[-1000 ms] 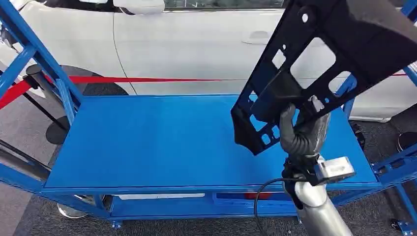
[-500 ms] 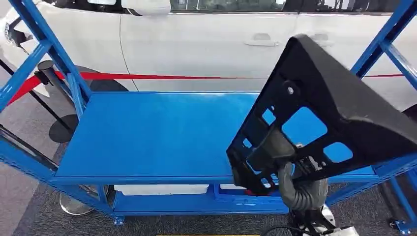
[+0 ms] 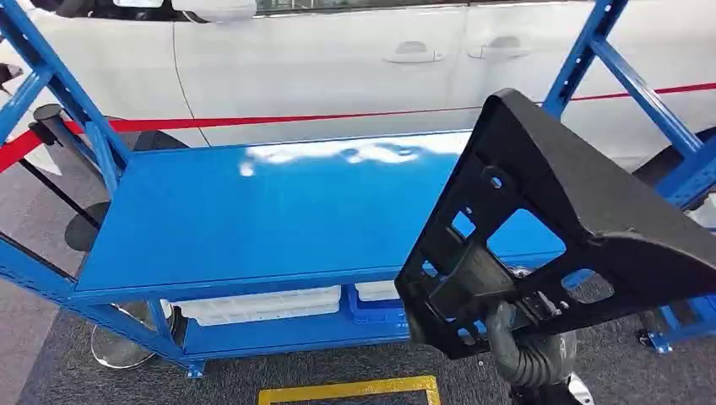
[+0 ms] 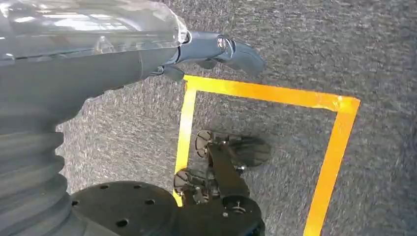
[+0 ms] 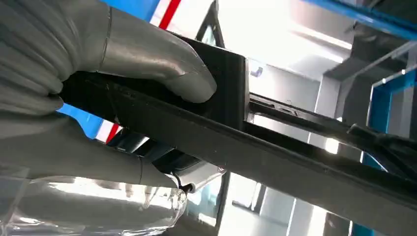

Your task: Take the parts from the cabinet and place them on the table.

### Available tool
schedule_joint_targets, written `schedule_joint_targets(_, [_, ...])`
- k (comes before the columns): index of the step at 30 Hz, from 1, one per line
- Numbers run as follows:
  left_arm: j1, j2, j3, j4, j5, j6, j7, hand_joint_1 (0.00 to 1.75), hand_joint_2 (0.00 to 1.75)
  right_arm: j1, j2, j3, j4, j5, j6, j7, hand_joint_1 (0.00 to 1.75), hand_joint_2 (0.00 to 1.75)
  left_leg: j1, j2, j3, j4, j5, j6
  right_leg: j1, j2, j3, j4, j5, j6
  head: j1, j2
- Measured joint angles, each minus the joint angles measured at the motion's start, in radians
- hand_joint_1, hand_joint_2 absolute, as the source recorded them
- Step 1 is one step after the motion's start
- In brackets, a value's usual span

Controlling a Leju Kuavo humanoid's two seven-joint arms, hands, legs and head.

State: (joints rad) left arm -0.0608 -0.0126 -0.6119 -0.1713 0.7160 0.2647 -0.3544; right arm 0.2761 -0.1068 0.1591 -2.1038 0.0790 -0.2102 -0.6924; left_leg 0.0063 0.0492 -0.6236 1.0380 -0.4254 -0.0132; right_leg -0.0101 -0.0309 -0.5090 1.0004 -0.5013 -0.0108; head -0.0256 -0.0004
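A large black plastic part (image 3: 591,211) with several cut-out openings hangs tilted in front of the blue cabinet shelf (image 3: 253,211), at the lower right of the head view. My right hand (image 3: 528,350) grips its lower edge from beneath. In the right wrist view the grey thumb (image 5: 162,64) presses on the black part (image 5: 275,152), pinching its rim. The shelf top is bare and glossy. My left hand (image 4: 221,49) hangs over the grey carpet, its dark fingers loosely extended and holding nothing.
A white car (image 3: 338,67) and a red belt barrier (image 3: 211,121) stand behind the cabinet. Blue uprights (image 3: 583,51) frame the shelf on both sides. White bins (image 3: 253,304) sit on the lower shelf. Yellow floor tape (image 3: 346,390) marks the carpet in front of the cabinet.
The whole view has shifted, so the camera has moved. The black part has come down and toward me, from above the shelf to in front of its edge, still in my right hand.
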Motion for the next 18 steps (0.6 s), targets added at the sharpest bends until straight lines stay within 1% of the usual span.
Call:
schedule_joint_targets(1, [0.000, 0.002, 0.000, 0.000, 0.000, 0.001, 0.000, 0.00, 1.75, 0.000, 0.004, -0.003, -0.002, 0.000, 0.001, 0.000, 1.75, 1.75, -0.001, -0.024, -0.017, 0.043, -0.065, -0.003, 0.000, 0.011, -0.016, 0.000, 0.012, -0.009, 0.000, 0.000])
schedule_joint_targets(2, [0.002, 0.002, 0.000, 0.000, 0.001, 0.001, 0.001, 0.00, 1.75, 0.001, 0.005, -0.008, -0.002, 0.000, 0.002, 0.000, 1.75, 1.75, -0.001, -0.035, -0.035, 0.112, -0.131, -0.003, 0.001, 0.018, -0.030, 0.001, 0.023, -0.014, -0.001, 0.000])
schedule_joint_targets(3, [0.002, 0.002, 0.000, 0.000, 0.002, 0.001, 0.002, 0.00, 1.75, 0.003, 0.008, -0.010, -0.002, 0.000, 0.005, 0.000, 1.75, 1.75, -0.001, -0.039, -0.053, 0.188, -0.182, -0.003, 0.003, 0.027, -0.045, 0.001, 0.036, -0.016, -0.001, 0.000])
schedule_joint_targets(4, [0.002, 0.002, 0.000, 0.000, 0.006, 0.002, 0.003, 0.00, 1.75, 0.007, 0.012, -0.015, -0.002, -0.001, 0.010, 0.000, 1.75, 1.75, -0.001, -0.040, -0.064, 0.260, -0.211, -0.002, 0.006, 0.039, -0.063, 0.002, 0.049, -0.016, 0.000, 0.000])
schedule_joint_targets(5, [0.001, 0.002, 0.000, 0.000, 0.008, 0.003, 0.003, 0.00, 1.75, 0.011, 0.018, -0.022, -0.002, -0.003, 0.013, 0.000, 1.75, 1.75, -0.001, -0.041, -0.060, 0.291, -0.206, 0.001, 0.007, 0.049, -0.078, 0.004, 0.061, -0.016, -0.001, 0.000])
schedule_joint_targets(6, [0.001, 0.002, 0.000, 0.000, 0.009, 0.005, 0.003, 0.00, 1.75, 0.015, 0.023, -0.031, -0.002, -0.005, 0.018, 0.000, 1.75, 1.75, -0.002, -0.041, -0.037, 0.282, -0.177, 0.006, 0.010, 0.058, -0.092, 0.005, 0.072, -0.015, -0.001, 0.000])
schedule_joint_targets(7, [0.001, 0.003, 0.000, 0.000, 0.011, 0.006, 0.003, 0.00, 1.75, 0.021, 0.028, -0.040, -0.002, -0.007, 0.024, 0.000, 1.75, 1.75, -0.003, -0.043, 0.002, 0.236, -0.139, 0.012, 0.012, 0.068, -0.105, 0.006, 0.081, -0.013, 0.000, 0.000])
schedule_joint_targets(8, [0.001, 0.003, 0.000, 0.000, 0.012, 0.007, 0.003, 0.00, 1.75, 0.025, 0.033, -0.048, -0.002, -0.008, 0.031, 0.000, 1.75, 1.75, -0.005, -0.054, 0.061, 0.154, -0.104, 0.022, 0.014, 0.081, -0.118, 0.006, 0.092, -0.011, -0.001, 0.000])
schedule_joint_targets(9, [0.000, 0.004, 0.000, 0.000, 0.019, 0.008, 0.003, 0.00, 1.75, 0.029, 0.038, -0.057, -0.002, -0.010, 0.039, 0.000, 1.75, 1.75, -0.007, -0.089, 0.134, 0.050, -0.093, 0.037, 0.014, 0.092, -0.127, 0.008, 0.104, -0.009, -0.001, 0.000])
schedule_joint_targets(10, [0.001, 0.010, 0.000, 0.000, 0.025, 0.011, 0.003, 0.00, 1.75, 0.031, 0.044, -0.063, -0.002, -0.011, 0.050, 0.000, 1.75, 1.75, -0.009, -0.135, 0.195, -0.041, -0.121, 0.051, 0.019, 0.098, -0.134, 0.009, 0.112, -0.004, 0.000, 0.000])
schedule_joint_targets(11, [0.001, 0.007, 0.001, 0.000, 0.031, 0.013, 0.003, 0.00, 1.75, 0.033, 0.048, -0.072, -0.001, -0.015, 0.061, 0.000, 1.75, 1.75, -0.006, -0.132, 0.208, -0.072, -0.125, 0.039, 0.013, 0.108, -0.137, 0.009, 0.122, 0.001, 0.000, 0.000])
schedule_joint_targets(12, [0.002, 0.008, 0.002, 0.001, 0.039, 0.016, 0.002, 0.00, 1.75, 0.035, 0.055, -0.082, 0.000, -0.020, 0.071, 0.000, 1.75, 1.75, -0.014, -0.126, 0.198, -0.068, -0.116, 0.039, 0.009, 0.116, -0.136, 0.005, 0.133, 0.008, 0.000, 0.000])
schedule_joint_targets(13, [-0.001, 0.008, 0.002, 0.001, 0.049, 0.021, 0.003, 0.00, 1.75, 0.034, 0.063, -0.092, 0.003, -0.024, 0.083, 0.000, 1.75, 1.75, -0.016, -0.116, 0.196, -0.068, -0.114, 0.041, 0.004, 0.128, -0.141, 0.002, 0.145, 0.017, -0.002, 0.000])
schedule_joint_targets(14, [-0.002, 0.007, 0.004, 0.001, 0.056, 0.023, 0.002, 0.00, 1.75, 0.035, 0.071, -0.100, 0.009, -0.026, 0.092, 0.000, 1.75, 1.75, -0.013, -0.102, 0.192, -0.077, -0.100, 0.045, 0.011, 0.142, -0.144, -0.004, 0.157, 0.026, -0.001, 0.000])
schedule_joint_targets(15, [-0.003, 0.003, 0.006, 0.001, 0.062, 0.024, 0.002, 0.00, 1.75, 0.034, 0.077, -0.110, 0.017, -0.026, 0.099, 0.000, 1.75, 1.75, -0.006, -0.081, 0.186, -0.085, -0.085, 0.046, 0.005, 0.119, -0.149, 0.006, 0.141, 0.023, -0.002, 0.000])
schedule_joint_targets(16, [-0.001, 0.003, 0.010, 0.001, 0.068, 0.026, 0.003, 0.00, 1.75, 0.031, 0.086, -0.124, 0.027, -0.024, 0.103, 0.001, 1.75, 1.75, -0.006, -0.072, 0.174, -0.087, -0.075, 0.053, 0.005, 0.078, -0.162, 0.034, 0.086, 0.030, 0.000, 0.000])
schedule_joint_targets(17, [0.003, 0.003, 0.012, 0.001, 0.071, 0.029, 0.003, 0.00, 1.75, 0.025, 0.094, -0.137, 0.036, -0.021, 0.105, 0.001, 1.75, 1.75, -0.006, -0.055, 0.162, -0.087, -0.066, 0.062, -0.001, 0.054, -0.180, 0.094, 0.019, 0.037, 0.000, 0.000])
schedule_joint_targets(18, [0.006, 0.003, 0.013, 0.001, 0.074, 0.031, 0.004, 0.00, 1.75, 0.022, 0.103, -0.148, 0.045, -0.018, 0.109, 0.001, 1.75, 1.75, -0.006, -0.041, 0.150, -0.086, -0.057, 0.059, -0.007, 0.044, -0.197, 0.163, -0.036, 0.045, 0.000, 0.000])
